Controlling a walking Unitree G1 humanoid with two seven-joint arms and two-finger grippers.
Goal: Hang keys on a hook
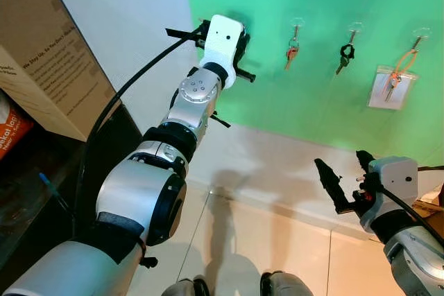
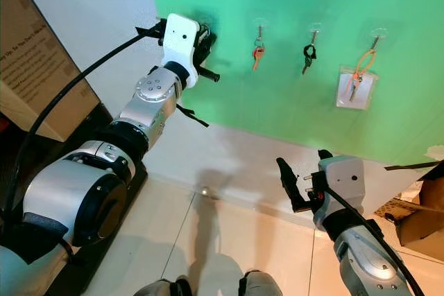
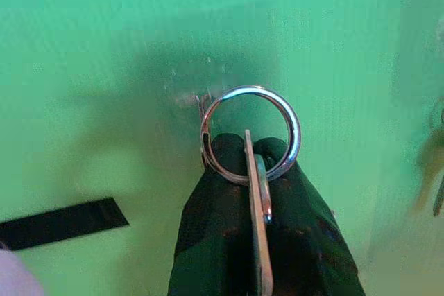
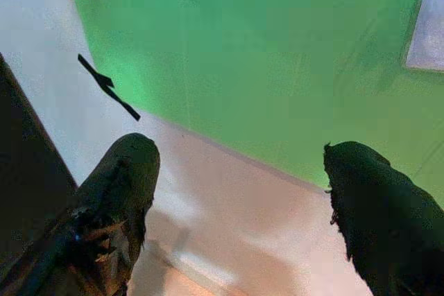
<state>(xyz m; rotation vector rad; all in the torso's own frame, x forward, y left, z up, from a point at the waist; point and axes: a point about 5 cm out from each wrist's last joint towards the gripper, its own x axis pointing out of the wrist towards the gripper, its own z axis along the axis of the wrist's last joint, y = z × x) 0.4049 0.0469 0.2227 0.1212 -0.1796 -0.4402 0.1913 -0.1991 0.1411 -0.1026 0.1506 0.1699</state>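
Note:
My left gripper (image 3: 250,154) is raised against the green wall (image 1: 305,5), shut on a key (image 3: 258,213) whose silver ring (image 3: 251,133) stands up above the fingertips. The ring sits right at a small clear hook (image 3: 201,105) on the wall; whether it is over the hook I cannot tell. From the head, the left gripper (image 1: 239,50) is pressed close to the wall, its fingers hidden behind the white wrist. My right gripper (image 1: 343,178) hangs low on the right, open, holding nothing.
Three other hooks on the green wall hold a red key (image 1: 292,52), a black key (image 1: 345,55) and an orange-looped key on a white card (image 1: 393,82). Cardboard box (image 1: 48,60) on a dark shelf at left. More cardboard (image 2: 416,213) at the far right. Tiled floor (image 1: 263,240) below.

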